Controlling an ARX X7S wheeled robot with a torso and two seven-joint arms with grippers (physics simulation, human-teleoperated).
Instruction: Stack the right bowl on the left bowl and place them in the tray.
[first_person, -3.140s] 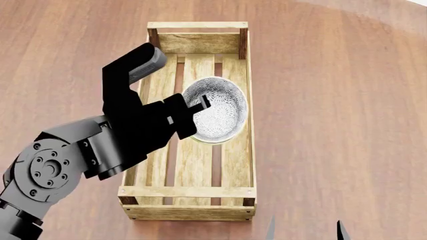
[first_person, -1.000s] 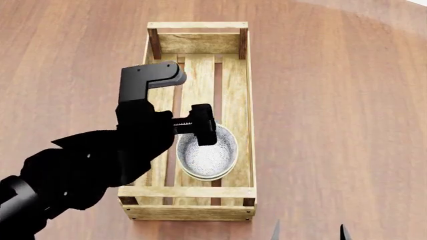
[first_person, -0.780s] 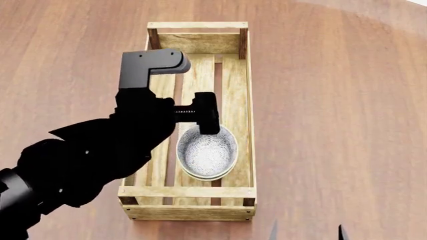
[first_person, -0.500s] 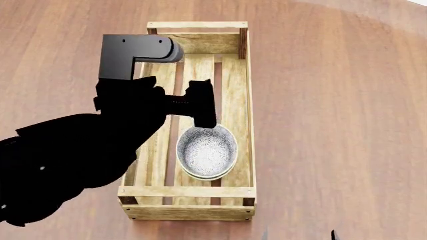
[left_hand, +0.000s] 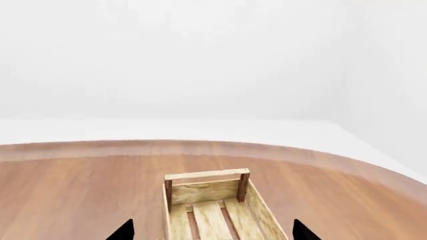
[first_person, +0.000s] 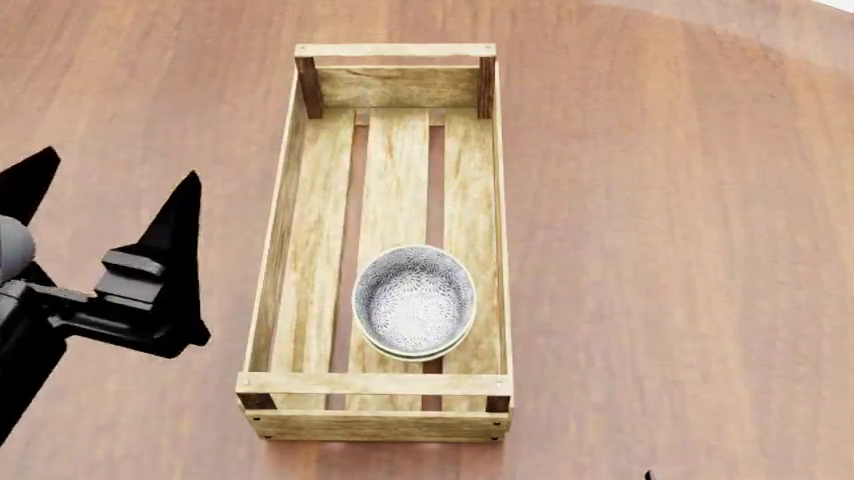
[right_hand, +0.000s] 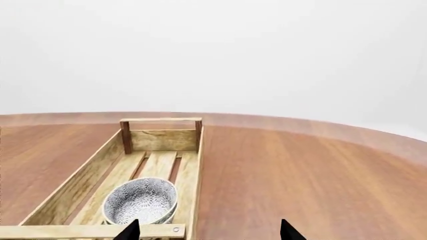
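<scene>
Head view shows the left gripper (first_person: 114, 215) has let go and pulled off to the side, jaws spread and empty, leaving the stacked bowls (first_person: 414, 302) sitting in the tray (first_person: 395, 385), so it's basically done.

A bare simulated test room, not a lived-in home or shop. The round reddish wood-grain desk (right_hand: 300, 170) ends in a curved edge against plain white walls (left_hand: 200, 55), which meet at a faint corner and carry no fixtures. The flat, even surfaces look computer-rendered. Whether the pale band beyond the desk's edge is floor is probably unclear.
</scene>
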